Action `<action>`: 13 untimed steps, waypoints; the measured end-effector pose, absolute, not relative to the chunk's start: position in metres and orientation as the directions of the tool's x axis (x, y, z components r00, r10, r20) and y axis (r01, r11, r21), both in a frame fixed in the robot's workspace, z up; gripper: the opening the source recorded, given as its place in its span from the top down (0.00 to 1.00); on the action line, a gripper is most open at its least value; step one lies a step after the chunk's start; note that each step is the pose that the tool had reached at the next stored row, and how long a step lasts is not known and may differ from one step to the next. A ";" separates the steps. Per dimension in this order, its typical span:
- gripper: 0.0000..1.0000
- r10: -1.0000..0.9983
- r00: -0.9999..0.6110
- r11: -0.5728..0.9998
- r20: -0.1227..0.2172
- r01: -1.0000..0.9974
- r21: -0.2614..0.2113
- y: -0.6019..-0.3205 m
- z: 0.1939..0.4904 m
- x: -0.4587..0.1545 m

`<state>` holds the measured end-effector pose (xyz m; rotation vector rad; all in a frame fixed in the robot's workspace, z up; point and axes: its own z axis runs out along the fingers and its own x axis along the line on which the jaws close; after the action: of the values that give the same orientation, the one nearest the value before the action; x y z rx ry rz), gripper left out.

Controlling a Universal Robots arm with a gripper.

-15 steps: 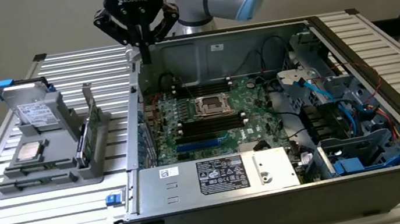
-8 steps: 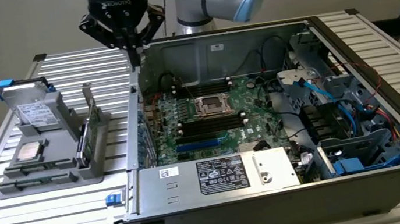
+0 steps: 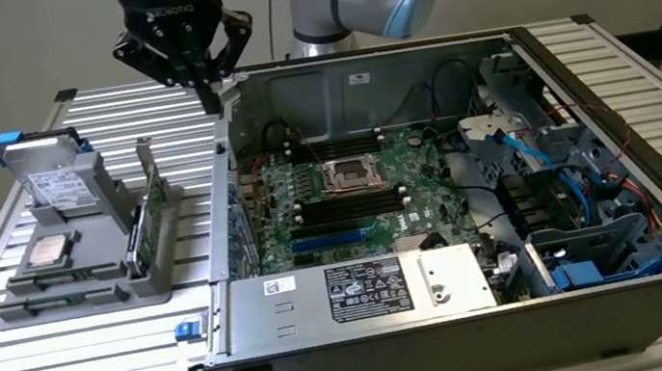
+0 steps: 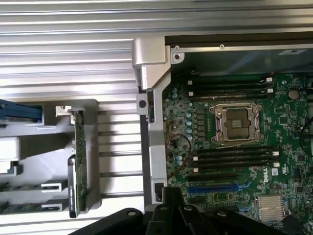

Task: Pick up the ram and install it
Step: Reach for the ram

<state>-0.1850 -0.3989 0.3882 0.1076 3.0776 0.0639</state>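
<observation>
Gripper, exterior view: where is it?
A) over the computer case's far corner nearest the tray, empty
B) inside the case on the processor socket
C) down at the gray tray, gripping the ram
A: the shut gripper hangs over the case corner, holding nothing.

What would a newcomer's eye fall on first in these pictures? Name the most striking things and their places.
The open computer case dominates the middle of the exterior view, its green motherboard exposed. The black gripper hangs over the case's far corner on the exterior view's left, jaws shut and empty. Beside the case on that side, a gray tray holds spare parts, including an upright green card.
</observation>
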 end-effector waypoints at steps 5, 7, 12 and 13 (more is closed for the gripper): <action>0.89 0.071 -0.996 0.997 -0.061 0.068 0.037 -0.401 0.388 -0.208; 0.89 0.070 -0.996 0.997 -0.061 0.068 0.034 -0.402 0.388 -0.217; 0.89 0.070 -0.996 0.997 -0.061 0.068 0.028 -0.404 0.388 -0.240; 0.89 0.070 -0.996 0.997 -0.061 0.068 0.027 -0.404 0.388 -0.244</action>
<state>-0.2438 -0.4042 0.3882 0.1068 3.0771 0.0382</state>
